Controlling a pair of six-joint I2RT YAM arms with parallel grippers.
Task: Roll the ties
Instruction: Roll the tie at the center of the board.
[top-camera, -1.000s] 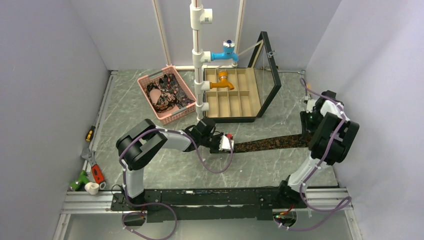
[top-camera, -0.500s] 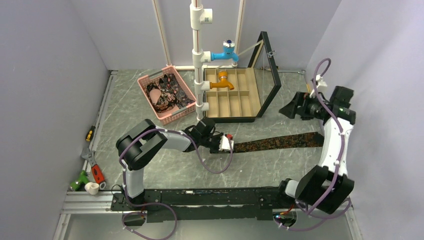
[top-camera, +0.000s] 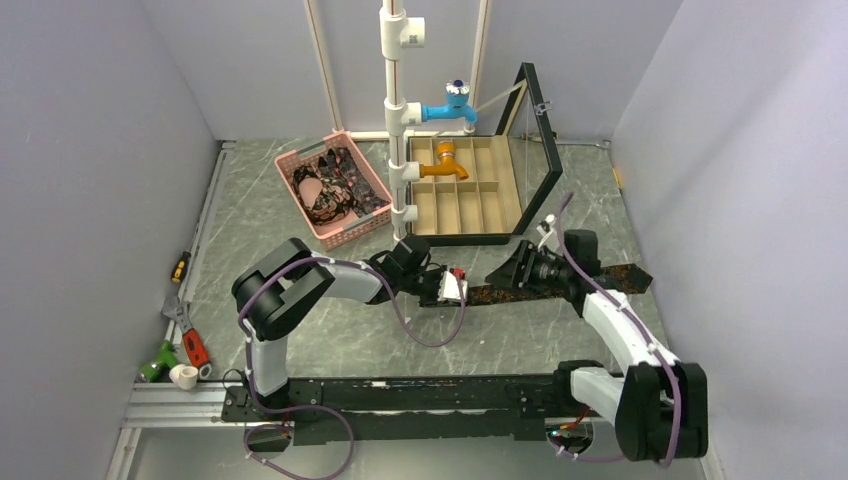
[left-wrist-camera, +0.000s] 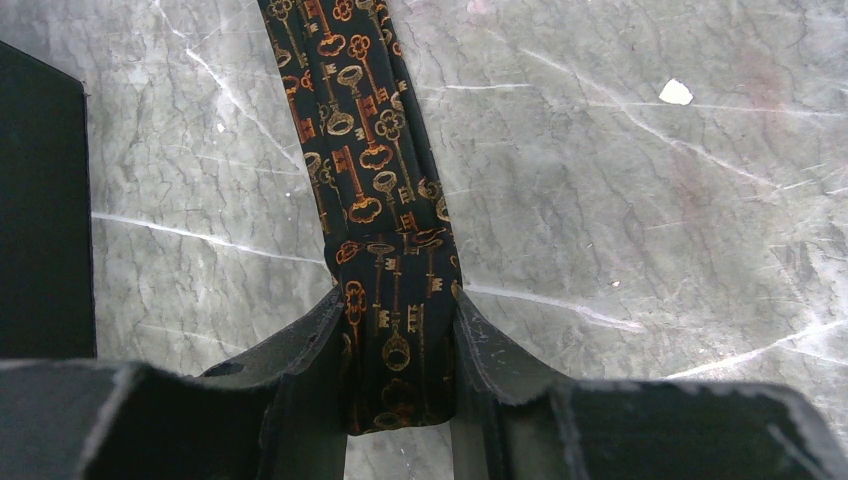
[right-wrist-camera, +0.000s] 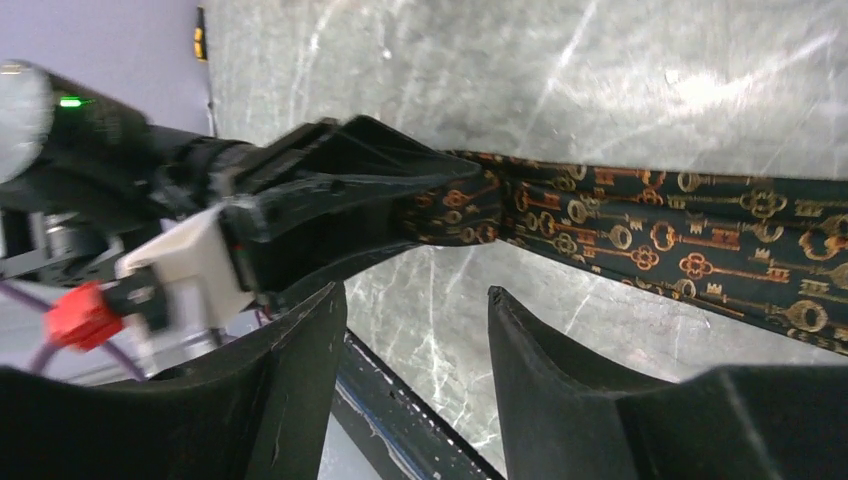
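A long dark tie (top-camera: 560, 283) with a gold and orange key pattern lies flat across the table, wide end to the right. My left gripper (top-camera: 455, 288) is shut on its narrow end; in the left wrist view the tie (left-wrist-camera: 365, 150) runs away from between the fingers (left-wrist-camera: 310, 350). My right gripper (top-camera: 498, 277) is open and empty, low over the tie just right of the left gripper. The right wrist view shows the tie (right-wrist-camera: 650, 235) and the left gripper (right-wrist-camera: 440, 205) beyond my open fingers (right-wrist-camera: 310, 340). More patterned ties (top-camera: 340, 180) lie piled in the basket.
The pink mesh basket (top-camera: 287, 160) stands at the back left. A wooden compartment box (top-camera: 470, 200) with its lid (top-camera: 540, 140) raised is behind the tie. A white pipe stand (top-camera: 395, 110) carries blue and orange taps. Hand tools (top-camera: 185, 340) lie at the left edge.
My right arm swung from the tie's wide end at the far right, up and over, to the middle beside the left gripper. The left gripper and tie stayed put.
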